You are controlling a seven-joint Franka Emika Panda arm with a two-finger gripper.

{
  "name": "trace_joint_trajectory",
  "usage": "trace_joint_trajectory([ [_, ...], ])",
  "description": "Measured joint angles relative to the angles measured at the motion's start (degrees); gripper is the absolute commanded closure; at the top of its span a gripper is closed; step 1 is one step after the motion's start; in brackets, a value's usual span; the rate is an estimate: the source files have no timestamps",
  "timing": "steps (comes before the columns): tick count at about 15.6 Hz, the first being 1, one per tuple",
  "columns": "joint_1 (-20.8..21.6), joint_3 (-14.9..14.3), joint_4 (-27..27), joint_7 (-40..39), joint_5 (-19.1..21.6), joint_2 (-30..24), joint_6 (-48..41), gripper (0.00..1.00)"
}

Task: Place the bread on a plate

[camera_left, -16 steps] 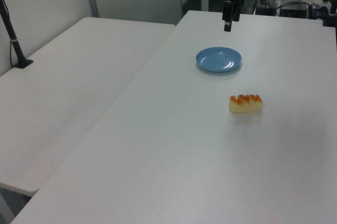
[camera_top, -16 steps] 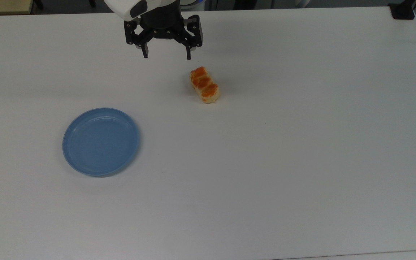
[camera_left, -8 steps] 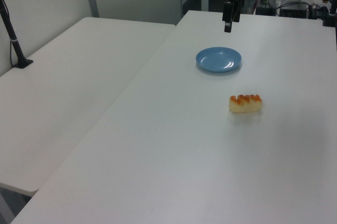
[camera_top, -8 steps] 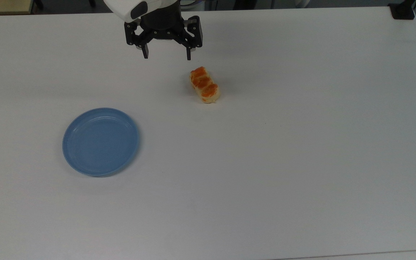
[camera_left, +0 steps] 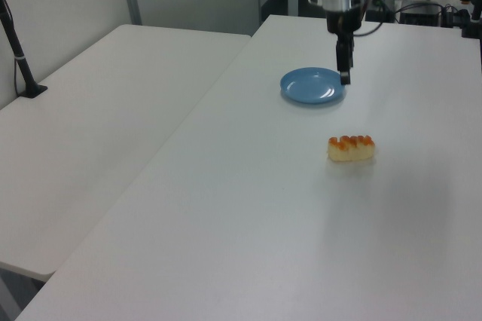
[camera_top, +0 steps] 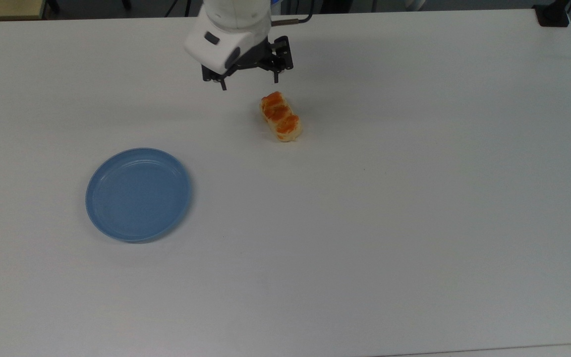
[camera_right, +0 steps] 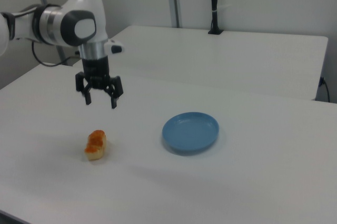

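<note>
Top view: plate [camera_top: 138, 194] holds nothing; bread [camera_top: 280, 116] lies well apart.

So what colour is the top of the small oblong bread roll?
Glossy orange-brown over pale yellow sides on the small oblong bread roll; the top view shows it best.

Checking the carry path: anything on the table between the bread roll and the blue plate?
Nothing. In the top view the white table is bare between the bread roll and the blue plate; the right view shows the same gap. The open pincer hangs apart from it.
</note>
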Motion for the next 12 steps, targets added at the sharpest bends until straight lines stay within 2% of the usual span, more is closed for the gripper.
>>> trace_joint_trajectory([
  [4,1.7,0.0,-5.2,-5.4,-0.5,0.0,1.6,0.0],
  [7,2.4,0.4,-9.8,-7.1,-1.8,0.1,7.3,0.0],
  [12,3.0,4.0,-13.7,-6.8,-3.6,1.7,12.2,0.0],
])
